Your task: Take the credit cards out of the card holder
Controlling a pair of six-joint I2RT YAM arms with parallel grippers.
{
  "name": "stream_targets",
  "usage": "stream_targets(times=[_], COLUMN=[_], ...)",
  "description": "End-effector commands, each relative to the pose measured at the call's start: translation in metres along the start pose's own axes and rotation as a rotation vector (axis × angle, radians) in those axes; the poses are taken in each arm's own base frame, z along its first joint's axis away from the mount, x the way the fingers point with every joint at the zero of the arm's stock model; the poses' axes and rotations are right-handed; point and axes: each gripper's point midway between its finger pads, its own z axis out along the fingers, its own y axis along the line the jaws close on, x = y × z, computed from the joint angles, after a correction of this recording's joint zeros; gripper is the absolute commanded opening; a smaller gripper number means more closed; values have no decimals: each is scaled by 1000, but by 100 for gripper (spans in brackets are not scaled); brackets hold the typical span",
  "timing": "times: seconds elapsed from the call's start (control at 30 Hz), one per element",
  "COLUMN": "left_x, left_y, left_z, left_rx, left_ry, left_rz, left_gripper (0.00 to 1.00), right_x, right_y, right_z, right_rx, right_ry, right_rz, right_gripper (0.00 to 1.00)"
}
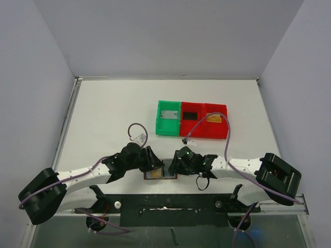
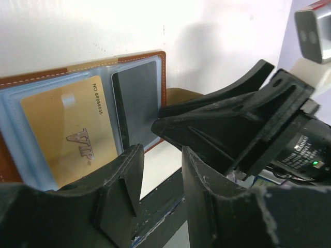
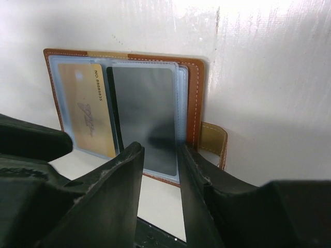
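The card holder lies open flat near the table's front edge, between my two grippers. In its clear sleeves sit a golden-orange credit card printed VIP and a dark grey-black credit card. The brown tab sticks out at its right side. My left gripper hovers at the holder's left side, open, with only table in the gap. My right gripper stands over the dark card's near edge, its jaws a narrow gap apart with nothing between them.
A green tray and two red trays stand side by side behind the holder, with a grey, a black and a golden card in them. A black strip runs along the front edge. The two grippers nearly touch.
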Motion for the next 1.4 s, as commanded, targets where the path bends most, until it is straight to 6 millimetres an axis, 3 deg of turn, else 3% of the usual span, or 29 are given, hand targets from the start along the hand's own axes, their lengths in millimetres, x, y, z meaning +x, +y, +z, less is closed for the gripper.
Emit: stream_targets(times=[0.0,0.17,0.4,0.67,0.8,0.9,1.1,1.27,1.37], left_x=[-8,-3,-8,-4,-6,-5,-8,-13,-14], left_y=[-35,-22,-2,-3,23,30,30,11,11], left_z=[10,25,22,39,41,37,31,27,28], left_rx=[114,44,-39,-53,-206,-231,-228,-163,-164], left_ry=[11,50,13,81,76,66,43,50,73], left_rz=[17,21,35,75,61,50,51,92,121], left_gripper=[35,35,36,37,37,37,39,40,41], right_x=[9,16,18,18,19,21,24,25,24], right_y=[-22,-36,-39,-37,-39,-44,-49,-51,-50], right_z=[5,8,8,9,11,14,17,18,19], right_rx=[52,102,89,52,55,67,82,81,79], right_ry=[2,19,15,12,15,24,30,32,31], right_rz=[48,43,62,70,73,81,94,98,100], right_gripper=[35,34,34,34,34,34,32,28,27])
